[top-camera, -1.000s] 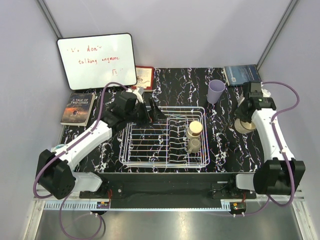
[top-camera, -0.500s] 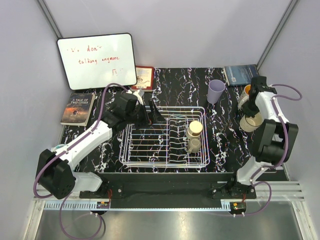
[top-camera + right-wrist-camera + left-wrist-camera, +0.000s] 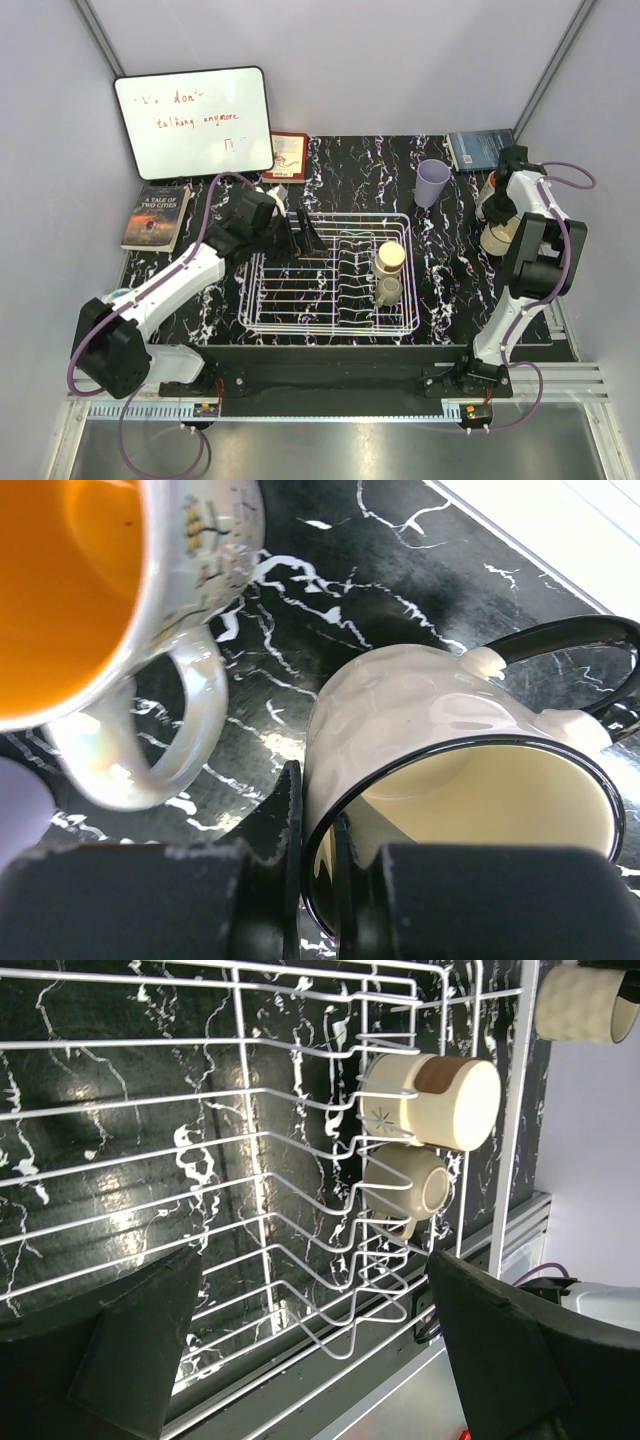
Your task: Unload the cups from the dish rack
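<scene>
Left fingers [image 3: 135, 1355]: spread wide, over the dish rack's [image 3: 328, 331] 11 o'clock edge.
Right fingers [image 3: 130, 905]: pinching the cream mug's [image 3: 450, 740] rim, 3 o'clock on the table [image 3: 350, 170].
Cream cup [image 3: 389, 257], grey cup [image 3: 387, 291]: in the rack, 3 o'clock side.

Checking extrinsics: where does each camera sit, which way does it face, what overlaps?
Top external: above, behind the bases, facing down on the table and dish rack; left arm and right arm show.
Left wrist: on the left arm, facing across the rack toward the banded cream cup and small cup; open left claw frames the bottom.
Right wrist: on the right arm, facing down at the black-rimmed mug; right claw pinches its rim.
Shared: top and left wrist both show the two rack cups.
</scene>
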Robot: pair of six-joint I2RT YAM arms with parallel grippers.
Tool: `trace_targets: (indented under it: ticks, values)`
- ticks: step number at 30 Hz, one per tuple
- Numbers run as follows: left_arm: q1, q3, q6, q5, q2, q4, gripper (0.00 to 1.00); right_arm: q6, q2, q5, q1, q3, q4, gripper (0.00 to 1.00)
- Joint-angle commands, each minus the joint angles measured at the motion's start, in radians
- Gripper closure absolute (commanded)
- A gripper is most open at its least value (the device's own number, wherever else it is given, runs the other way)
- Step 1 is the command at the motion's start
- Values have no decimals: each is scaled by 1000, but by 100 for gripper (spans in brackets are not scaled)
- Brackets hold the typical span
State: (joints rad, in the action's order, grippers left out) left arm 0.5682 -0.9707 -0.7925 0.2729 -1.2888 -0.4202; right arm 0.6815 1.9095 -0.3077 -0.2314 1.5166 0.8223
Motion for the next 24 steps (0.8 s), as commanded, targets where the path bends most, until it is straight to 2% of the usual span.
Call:
trace_targets:
  ticks: [1,14,20,21,24]
  values:
    - [-4,6,6,-20,32,12,2,-16,14,-74,-14,48,0,100]
    - [-5,10,6,-28,54,-3,1,-71,89,5,-32,77,-32,100]
    - [-5,13,3,-35,55,-8,1,-50,30,51,-32,24,-32,79]
    - [-5,15,3,-35,57,-8,1,-50,20,59,-32,17,-34,73]
    - [-4,18,1,-31,54,-8,1,-42,-32,91,-31,-18,-32,66]
